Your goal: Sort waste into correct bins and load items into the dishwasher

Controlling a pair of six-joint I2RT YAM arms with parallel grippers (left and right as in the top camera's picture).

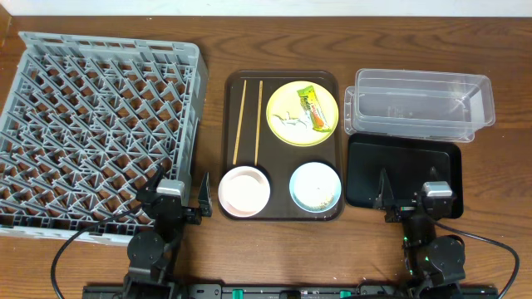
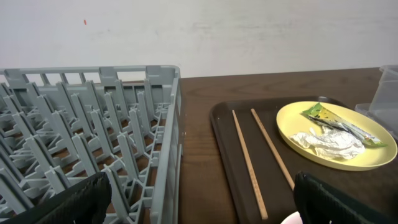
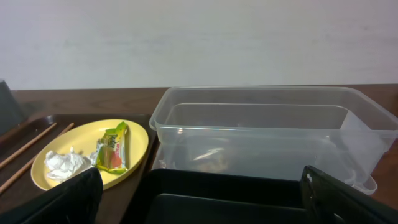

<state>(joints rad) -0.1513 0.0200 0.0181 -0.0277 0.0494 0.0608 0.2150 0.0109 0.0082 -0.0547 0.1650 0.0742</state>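
The grey dishwasher rack [image 1: 100,124] fills the left. On the yellow plate [image 1: 287,98] lie a green-and-orange wrapper [image 1: 313,110] and whitish scraps [image 1: 288,120]. Two chopsticks [image 1: 241,120] lie left of the plate. Nearer me stand a white bowl [image 1: 244,191] and a light blue bowl [image 1: 316,186] holding grains. At right are the clear tub [image 1: 420,104] and black tray [image 1: 405,170]. My left gripper [image 1: 179,195] [image 2: 202,202] is open between the rack [image 2: 93,124] and the chopsticks [image 2: 249,162]. My right gripper [image 1: 416,199] [image 3: 205,199] is open over the black tray's [image 3: 217,193] near edge.
A dark brown serving tray [image 1: 283,158] carries the plate, bowls and chopsticks in the middle. Bare wooden table strips run between the rack and this tray, and along the front edge by the arm bases. A pale wall stands behind the table.
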